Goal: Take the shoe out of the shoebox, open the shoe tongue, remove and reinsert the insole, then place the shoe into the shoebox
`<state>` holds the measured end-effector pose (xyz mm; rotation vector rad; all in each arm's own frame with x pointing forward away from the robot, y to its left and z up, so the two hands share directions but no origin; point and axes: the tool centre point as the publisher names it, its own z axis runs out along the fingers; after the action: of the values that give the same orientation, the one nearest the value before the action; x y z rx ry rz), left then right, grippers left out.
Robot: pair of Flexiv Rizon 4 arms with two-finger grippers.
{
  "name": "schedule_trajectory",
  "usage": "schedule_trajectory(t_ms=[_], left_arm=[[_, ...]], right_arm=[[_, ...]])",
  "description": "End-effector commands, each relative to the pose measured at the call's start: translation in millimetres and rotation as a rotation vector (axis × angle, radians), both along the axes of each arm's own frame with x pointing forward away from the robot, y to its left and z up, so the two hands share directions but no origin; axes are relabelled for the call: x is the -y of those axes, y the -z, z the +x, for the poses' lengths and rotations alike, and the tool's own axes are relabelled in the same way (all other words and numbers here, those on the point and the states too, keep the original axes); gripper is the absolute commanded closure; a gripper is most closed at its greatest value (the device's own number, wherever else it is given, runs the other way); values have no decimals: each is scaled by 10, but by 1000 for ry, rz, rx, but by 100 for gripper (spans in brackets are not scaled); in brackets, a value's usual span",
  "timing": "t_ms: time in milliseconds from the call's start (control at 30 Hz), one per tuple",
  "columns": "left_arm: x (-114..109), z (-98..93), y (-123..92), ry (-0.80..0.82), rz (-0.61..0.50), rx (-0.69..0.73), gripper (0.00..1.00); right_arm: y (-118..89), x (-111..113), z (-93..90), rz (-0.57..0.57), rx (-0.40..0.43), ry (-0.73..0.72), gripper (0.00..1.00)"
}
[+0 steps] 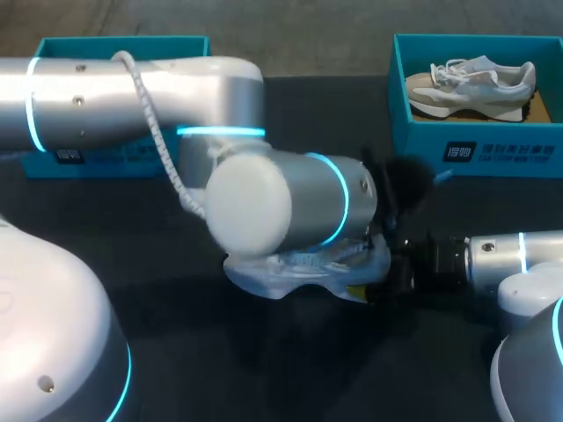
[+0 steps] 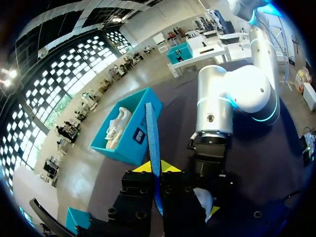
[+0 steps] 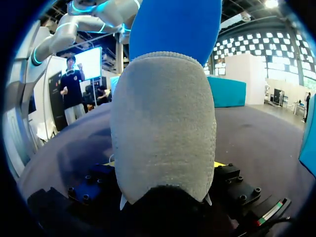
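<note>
A pale shoe lies on the dark table, mostly under my left arm. My right gripper comes in from the right and holds it at one end. In the right wrist view the shoe's grey heel fills the gap between the wide-set fingers of my right gripper, and the blue insole rises ahead of it. My left gripper is shut on the thin blue insole, seen edge-on and standing upright between its fingers. My right arm stands just beside it.
A teal shoebox at the back right holds a second white shoe. Another teal box stands at the back left, partly behind my left arm. My left arm's wrist hides the table's middle.
</note>
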<state>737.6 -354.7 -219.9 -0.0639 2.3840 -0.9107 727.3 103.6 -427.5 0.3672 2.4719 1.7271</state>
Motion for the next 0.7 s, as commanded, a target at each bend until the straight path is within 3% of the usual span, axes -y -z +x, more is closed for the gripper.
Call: schedule_trajectory(t_ms=[33,700], left_arm=[[-15,75,-89,8,13,-40,100],[-115,79,-430,10,28,-277,100]], right_arm=[[5,-7,-4,-1,1,2,100],[5,-7,-4,-1,1,2,100]])
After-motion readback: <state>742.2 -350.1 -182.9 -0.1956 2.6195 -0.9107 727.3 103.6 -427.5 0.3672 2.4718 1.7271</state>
